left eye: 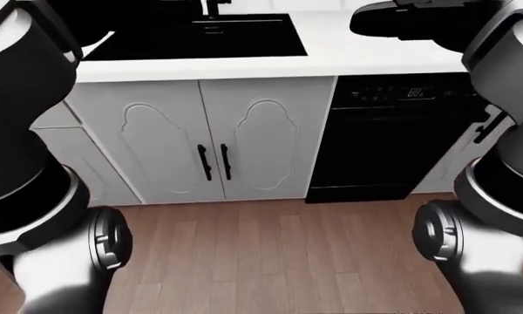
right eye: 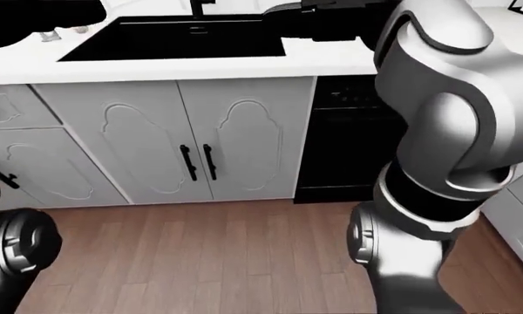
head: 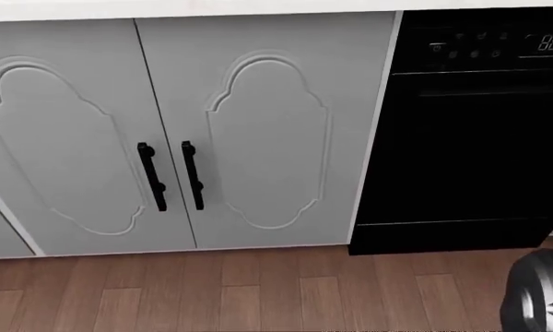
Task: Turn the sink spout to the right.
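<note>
The black sink basin (left eye: 200, 36) is set in the white counter (left eye: 366, 55) at the top of the left-eye view. Only the lower stem of the black faucet (right eye: 197, 6) shows at the top edge; its spout is cut off. My right arm reaches up over the counter, and its dark hand (right eye: 307, 12) hovers right of the faucet, above the sink's right rim. Its fingers are too dark to read. My left arm rises along the left of the view, and its dark hand (right eye: 35, 16) sits over the counter left of the sink.
Below the sink are two white cabinet doors (head: 258, 138) with black handles (head: 170, 176). A black dishwasher (head: 479, 138) stands to their right. More white drawers (right eye: 35, 163) stand to the left. A wood floor (left eye: 270, 255) lies below.
</note>
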